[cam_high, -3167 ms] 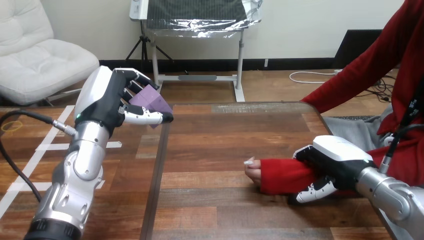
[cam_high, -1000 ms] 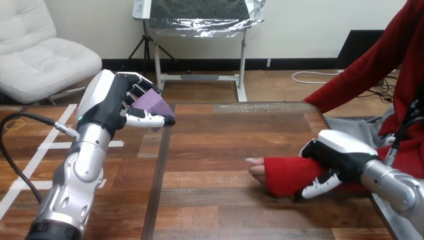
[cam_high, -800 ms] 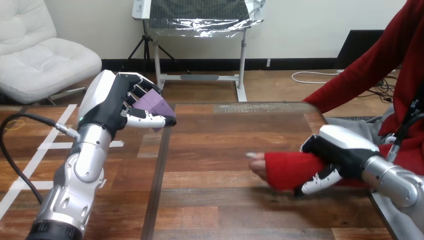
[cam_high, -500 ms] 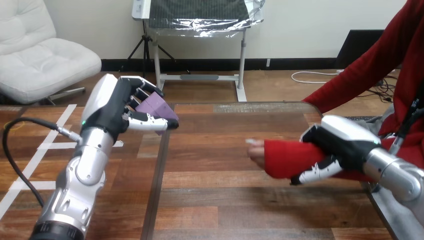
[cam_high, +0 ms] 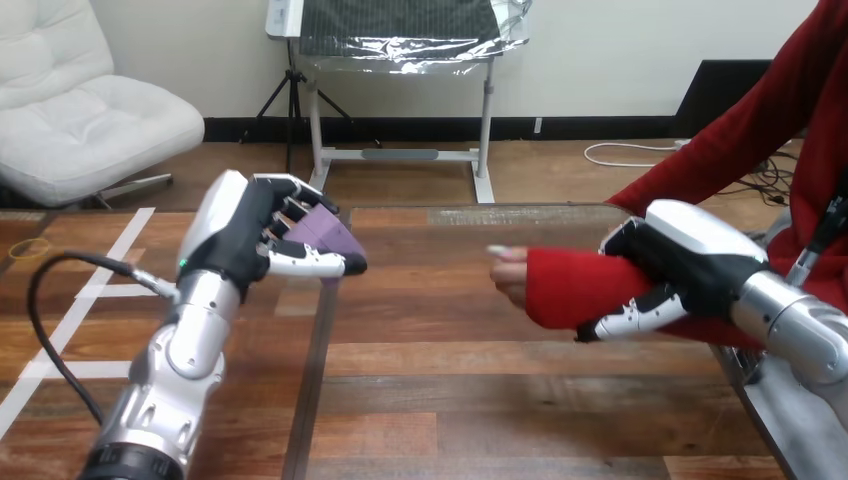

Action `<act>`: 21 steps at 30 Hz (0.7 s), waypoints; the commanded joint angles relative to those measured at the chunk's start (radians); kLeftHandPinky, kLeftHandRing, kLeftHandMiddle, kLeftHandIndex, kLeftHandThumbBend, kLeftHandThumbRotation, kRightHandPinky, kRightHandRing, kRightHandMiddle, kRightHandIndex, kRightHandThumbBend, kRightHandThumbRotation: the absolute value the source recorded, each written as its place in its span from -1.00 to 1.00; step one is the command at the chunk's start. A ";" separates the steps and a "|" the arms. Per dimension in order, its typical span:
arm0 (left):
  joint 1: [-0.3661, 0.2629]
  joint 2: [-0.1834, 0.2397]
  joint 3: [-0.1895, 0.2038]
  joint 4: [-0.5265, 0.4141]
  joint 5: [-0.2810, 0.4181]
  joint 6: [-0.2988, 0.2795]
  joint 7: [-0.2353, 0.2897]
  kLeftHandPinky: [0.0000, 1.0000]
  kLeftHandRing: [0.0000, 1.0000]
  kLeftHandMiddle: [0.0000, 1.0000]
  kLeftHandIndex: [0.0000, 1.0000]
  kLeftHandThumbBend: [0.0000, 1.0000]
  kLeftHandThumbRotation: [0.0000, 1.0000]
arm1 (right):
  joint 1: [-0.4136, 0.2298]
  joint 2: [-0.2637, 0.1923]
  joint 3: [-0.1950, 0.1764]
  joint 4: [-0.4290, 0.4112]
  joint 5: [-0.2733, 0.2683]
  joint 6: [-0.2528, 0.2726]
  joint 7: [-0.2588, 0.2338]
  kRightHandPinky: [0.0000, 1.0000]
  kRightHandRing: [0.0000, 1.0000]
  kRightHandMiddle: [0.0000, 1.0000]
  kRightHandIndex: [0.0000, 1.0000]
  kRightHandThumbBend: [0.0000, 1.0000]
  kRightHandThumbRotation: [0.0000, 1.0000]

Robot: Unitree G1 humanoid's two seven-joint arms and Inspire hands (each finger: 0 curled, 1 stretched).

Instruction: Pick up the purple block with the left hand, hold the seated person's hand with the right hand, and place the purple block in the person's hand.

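My left hand (cam_high: 245, 235) is raised over the table's left part, fingers and thumb curled round the purple block (cam_high: 325, 233). At the right, my right hand (cam_high: 680, 262) is wrapped over the person's red-sleeved wrist (cam_high: 580, 288), thumb underneath, lifting it off the table. The person's hand (cam_high: 508, 280) pokes out of the sleeve toward the left, mostly covered by the cuff. A gap of bare table separates the block from the person's hand.
The wooden table (cam_high: 470, 400) spreads below both hands, with its far edge near the top and a seam running down at the left. The person's other red-sleeved arm (cam_high: 720, 150) reaches in from the upper right.
My right hand has lifted the person's wrist up off the table and slightly toward the far side. My left hand with the block has moved right and a little lower.
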 commanded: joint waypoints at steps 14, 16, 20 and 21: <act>-0.148 -0.044 -0.010 0.075 0.010 -0.055 0.033 -0.55 -0.43 -0.24 -0.15 0.33 -1.00 | -0.017 -0.038 -0.063 -0.116 0.048 -0.020 -0.005 -0.58 -0.51 -0.39 -0.38 0.45 -0.38; -0.152 -0.047 -0.011 0.079 0.010 -0.053 0.033 -0.56 -0.43 -0.25 -0.15 0.33 -1.00 | -0.017 -0.037 -0.065 -0.120 0.051 -0.018 -0.002 -0.58 -0.51 -0.40 -0.38 0.46 -0.39; -0.162 -0.059 -0.014 0.091 0.008 -0.049 0.037 -0.54 -0.40 -0.23 -0.14 0.34 -1.00 | -0.018 -0.036 -0.065 -0.125 0.046 -0.026 -0.010 -0.60 -0.52 -0.41 -0.39 0.48 -0.43; -0.165 -0.062 -0.014 0.096 0.006 -0.050 0.038 -0.52 -0.39 -0.22 -0.14 0.34 -1.00 | -0.019 -0.035 -0.064 -0.127 0.044 -0.024 -0.010 -0.60 -0.52 -0.41 -0.39 0.48 -0.43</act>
